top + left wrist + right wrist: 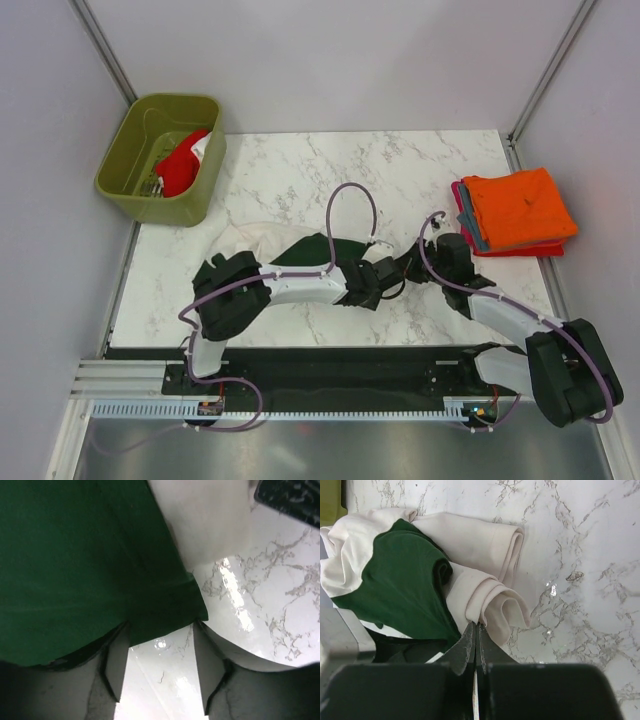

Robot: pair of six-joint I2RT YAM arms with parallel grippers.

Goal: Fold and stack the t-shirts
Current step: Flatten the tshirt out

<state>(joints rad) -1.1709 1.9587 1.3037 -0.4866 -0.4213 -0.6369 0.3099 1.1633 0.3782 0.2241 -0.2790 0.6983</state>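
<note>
Top external view: both arms are leaning in over the middle of the marble table [300, 170], where the cream t-shirt [255, 240] with dark green sleeves is lying bunched up, partly hidden under the left arm. Seen from the left wrist, the left gripper [160, 665] is standing released, its two fingers [117, 665] spread apart with bare marble showing between them, while the hem of a green sleeve [75, 570] is draping across their tips. Seen from the right wrist, the right gripper [476, 632] is clenched tight, its tips pressing against the lower edge of a rolled cream fold just beside the green sleeve; whether any cloth is caught between them cannot be told. At the table's right edge, a folded orange t-shirt [518, 207] is sitting on top of a stack, with a grey-blue t-shirt [470, 230] and a red t-shirt [520, 250] peeking out beneath it. Well apart, at the far left corner, an olive-green bin [125, 185] is holding another red garment [180, 168] with a patch of white.
</note>
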